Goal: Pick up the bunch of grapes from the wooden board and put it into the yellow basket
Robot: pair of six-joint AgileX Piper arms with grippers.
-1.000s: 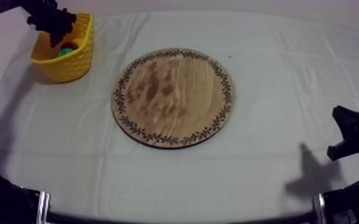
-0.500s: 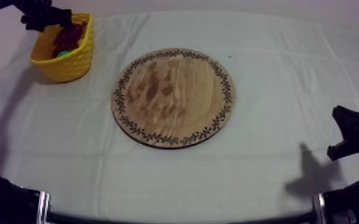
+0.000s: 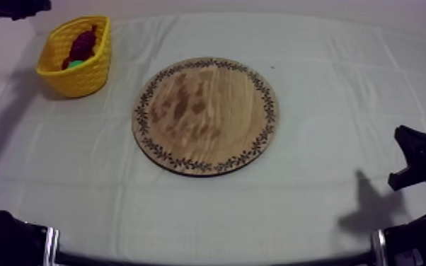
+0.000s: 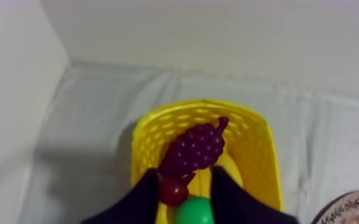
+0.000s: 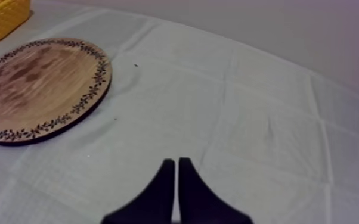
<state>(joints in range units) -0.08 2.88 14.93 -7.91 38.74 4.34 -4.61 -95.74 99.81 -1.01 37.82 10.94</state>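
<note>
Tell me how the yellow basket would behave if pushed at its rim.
The yellow basket looks like thin openwork plastic, so it is probably light and a little flexible. Its walls are tall, so a rim push may tip it rather than slide it over the cloth. The bunch of grapes lying inside should steady it somewhat.

Board (image 3: 205, 115) at centre of table (image 3: 343, 78). Basket (image 3: 81, 78) at board's 10 o'clock, well apart. Grapes (image 3: 83, 44) inside basket.
</note>
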